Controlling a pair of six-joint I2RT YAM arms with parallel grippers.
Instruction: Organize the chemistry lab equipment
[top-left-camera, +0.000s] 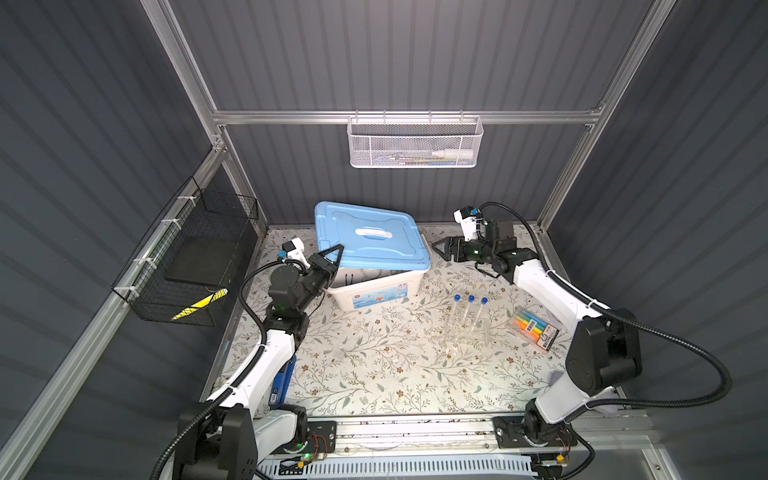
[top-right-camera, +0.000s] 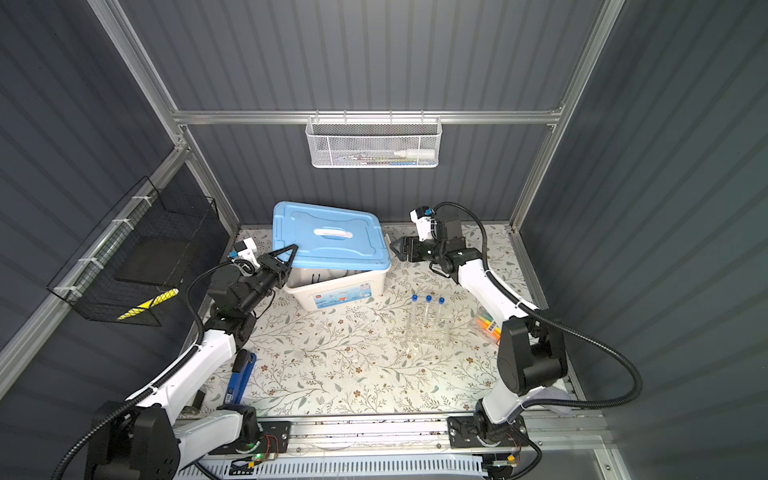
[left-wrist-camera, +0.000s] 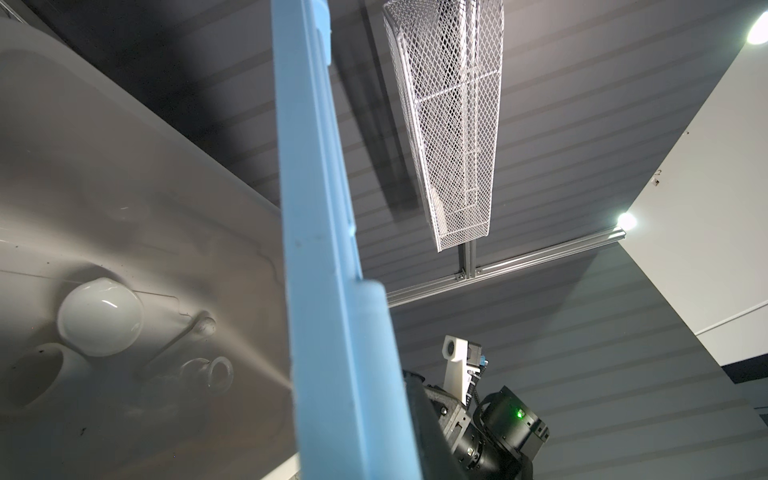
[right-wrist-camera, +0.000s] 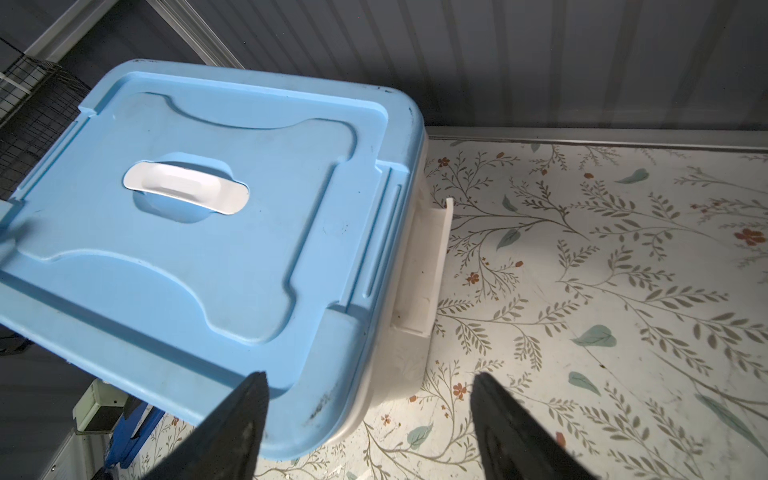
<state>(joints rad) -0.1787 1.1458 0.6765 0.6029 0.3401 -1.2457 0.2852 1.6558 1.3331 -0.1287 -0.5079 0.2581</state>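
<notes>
A dark grey ribbed booth with an aluminium frame encloses a table (top-left-camera: 374, 374) covered in a floral print. A black wire basket (top-left-camera: 187, 257) hangs on the left wall and a white mesh basket (top-left-camera: 415, 145) on the far wall.

The big white bin (top-left-camera: 374, 291) stands at the far side, left of centre. Its blue lid (top-left-camera: 370, 237) sits tilted on top, leaving a gap along the near side through which the inside shows.

The left gripper (top-left-camera: 332, 253) is pinched narrow on the lid's left edge. The right gripper (top-left-camera: 436, 248) hovers just right of the bin, apart from it. In the right wrist view its jaws stand wide with nothing between them.

On the table right of centre stands the clear rack (top-left-camera: 465, 338). It holds 3 slim blue-capped test tubes (top-left-camera: 469, 316) upright in a row. A pack of coloured highlighters (top-left-camera: 536, 328) lies just right of the rack.

The left wrist view looks under the lid into the bin. On its floor lie 2 small white dishes (left-wrist-camera: 99, 322), near each other. Beside them are a white rod (left-wrist-camera: 178, 340) and a small clear flask (left-wrist-camera: 208, 372).
</notes>
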